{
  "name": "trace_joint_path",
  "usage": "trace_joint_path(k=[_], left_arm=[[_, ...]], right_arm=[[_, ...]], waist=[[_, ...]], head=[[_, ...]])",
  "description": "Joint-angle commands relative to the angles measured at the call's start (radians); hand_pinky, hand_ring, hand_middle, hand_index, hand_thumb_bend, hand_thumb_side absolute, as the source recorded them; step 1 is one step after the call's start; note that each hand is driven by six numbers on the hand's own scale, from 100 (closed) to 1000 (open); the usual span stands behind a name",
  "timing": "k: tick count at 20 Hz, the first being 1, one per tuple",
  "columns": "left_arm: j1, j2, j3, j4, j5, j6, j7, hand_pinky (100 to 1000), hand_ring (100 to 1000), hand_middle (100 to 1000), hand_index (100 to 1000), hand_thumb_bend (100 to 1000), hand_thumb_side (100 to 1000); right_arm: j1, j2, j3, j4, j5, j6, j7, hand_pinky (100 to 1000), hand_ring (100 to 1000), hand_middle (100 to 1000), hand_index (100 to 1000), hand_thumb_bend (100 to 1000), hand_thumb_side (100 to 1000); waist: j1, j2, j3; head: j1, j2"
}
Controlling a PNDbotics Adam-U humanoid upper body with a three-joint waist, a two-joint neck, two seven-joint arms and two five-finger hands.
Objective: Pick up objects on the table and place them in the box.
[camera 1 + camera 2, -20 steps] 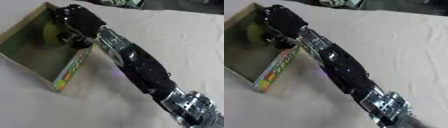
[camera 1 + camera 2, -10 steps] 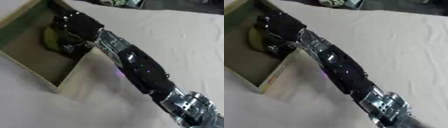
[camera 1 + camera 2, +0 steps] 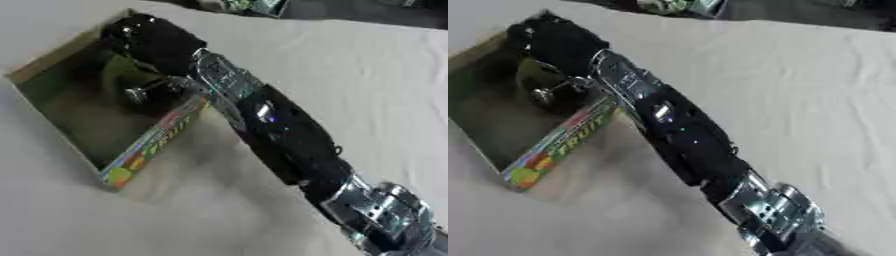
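The right hand (image 3: pixel 153 42) is reached over the box (image 3: pixel 61 117), which lies on the bench (image 3: pixel 367 75); its fingers are opening round a yellow-green object (image 3: pixel 535 75) inside the box, just above the floor near the printed wall. The left hand is not seen. The object is already being released: once the fingers are clear of it, the hand should be lifted straight out so the box is not dragged

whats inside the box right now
The right hand reaches into the box, over a yellow-green object. The hand covers part of that object and the box's far corner, so anything else there is hidden.
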Motion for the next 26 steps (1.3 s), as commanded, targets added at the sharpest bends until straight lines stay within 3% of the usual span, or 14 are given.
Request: trace_joint_path(k=[1,7,9,12,13,15,16,21,22,23,24,26], left_arm=[[0.0,0.031,0.004,-0.02,0.001,-0.001,-0.003,547,592,559,708,100,566],[0.005,0.03,0.005,-0.02,0.0,-0.001,-0.004,547,592,559,708,100,566],[0.007,0.031,0.005,-0.02,0.0,-0.001,-0.003,548,594,560,708,100,566],[0.008,0.032,0.008,-0.02,0.002,-0.006,0.006,547,589,557,707,100,567],[0.009,0.032,0.008,-0.02,0.003,-0.007,0.01,548,587,554,704,100,568],[0.008,0.034,0.01,-0.02,0.01,-0.011,0.033,550,588,555,704,100,569],[0.006,0.036,0.009,-0.02,0.011,-0.012,0.041,551,588,555,704,100,569],[0.016,0.039,0.01,-0.02,0.003,-0.008,0.055,549,588,555,704,100,569],[0.017,0.038,0.011,-0.02,0.001,-0.007,0.055,548,587,555,704,100,569],[0.017,0.037,0.011,-0.02,0.0,-0.007,0.056,548,587,555,704,100,569],[0.017,0.036,0.012,-0.02,-0.001,-0.006,0.055,548,587,555,704,100,569],[0.017,0.034,0.012,-0.02,-0.002,-0.004,0.053,547,587,556,704,100,568]], right_arm=[[-0.025,-0.018,-0.019,-0.073,-0.045,0.016,0.02,816,855,835,928,100,348],[-0.026,-0.033,-0.031,-0.198,-0.15,0.063,0.023,811,851,824,921,105,247],[-0.022,-0.05,-0.039,-0.266,-0.19,0.08,0.019,804,846,821,916,193,212],[-0.005,-0.089,-0.052,-0.384,-0.255,0.111,0.024,802,843,818,914,245,174],[0.0,-0.103,-0.055,-0.416,-0.275,0.121,0.029,793,839,820,911,347,172],[0.021,-0.164,-0.072,-0.506,-0.322,0.14,0.018,789,836,814,906,424,134],[0.034,-0.197,-0.085,-0.545,-0.35,0.152,0.01,790,833,808,903,414,100],[0.111,-0.37,-0.162,-0.669,-0.538,0.213,-0.058,791,807,775,890,320,100],[0.134,-0.408,-0.178,-0.68,-0.586,0.224,-0.075,795,803,766,883,100,100],[0.158,-0.445,-0.195,-0.691,-0.634,0.235,-0.092,796,797,753,874,199,100],[0.186,-0.481,-0.213,-0.706,-0.682,0.245,-0.109,799,795,746,869,100,100],[0.242,-0.535,-0.245,-0.738,-0.763,0.264,-0.133,808,791,738,870,100,100]], waist=[[0.014,-0.027,0.0],[0.017,-0.029,-0.004],[0.018,-0.03,-0.009],[0.02,-0.032,-0.017],[0.02,-0.033,-0.02],[0.024,-0.037,-0.034],[0.026,-0.039,-0.039],[0.034,-0.045,-0.066],[0.035,-0.044,-0.072],[0.036,-0.043,-0.075],[0.036,-0.041,-0.078],[0.036,-0.038,-0.083]], head=[[-0.002,-0.014],[-0.001,-0.014],[0.002,-0.013],[0.009,-0.011],[0.012,-0.01],[0.024,-0.004],[0.03,-0.002],[0.066,0.003],[0.077,0.002],[0.087,0.001],[0.096,-0.001],[0.113,-0.002]])
